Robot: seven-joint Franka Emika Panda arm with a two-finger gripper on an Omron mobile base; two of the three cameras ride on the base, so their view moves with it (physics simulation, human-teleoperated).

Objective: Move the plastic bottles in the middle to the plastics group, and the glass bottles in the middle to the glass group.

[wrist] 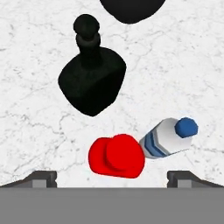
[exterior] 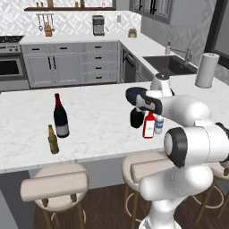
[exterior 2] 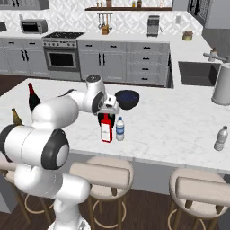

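Note:
Three bottles stand together mid-counter. The flat red glass bottle (exterior: 149,125) (exterior 2: 106,129) has a white label. The small plastic bottle (exterior: 159,125) (exterior 2: 120,129) with blue label and cap is just right of it. The short black glass bottle (exterior: 136,119) (wrist: 92,81) stands behind them. My gripper (wrist: 112,177) hangs open right above them, looking down. The red bottle's cap (wrist: 117,156) lies between the fingertips (wrist: 42,178), and the plastic bottle (wrist: 168,136) sits off to one side. The glass group, a wine bottle (exterior: 60,117) (exterior 2: 32,96) and a beer bottle (exterior: 53,140) (exterior 2: 16,117), is at the left. A clear bottle (exterior 2: 220,138) of the plastics group stands far right.
A dark blue bowl (exterior 2: 127,99) (wrist: 131,6) sits just behind the black bottle. A paper towel roll (exterior: 206,70) (exterior 2: 222,85) stands at the counter's far right, near the sink (exterior: 167,65). Stools (exterior: 56,185) line the counter's near edge.

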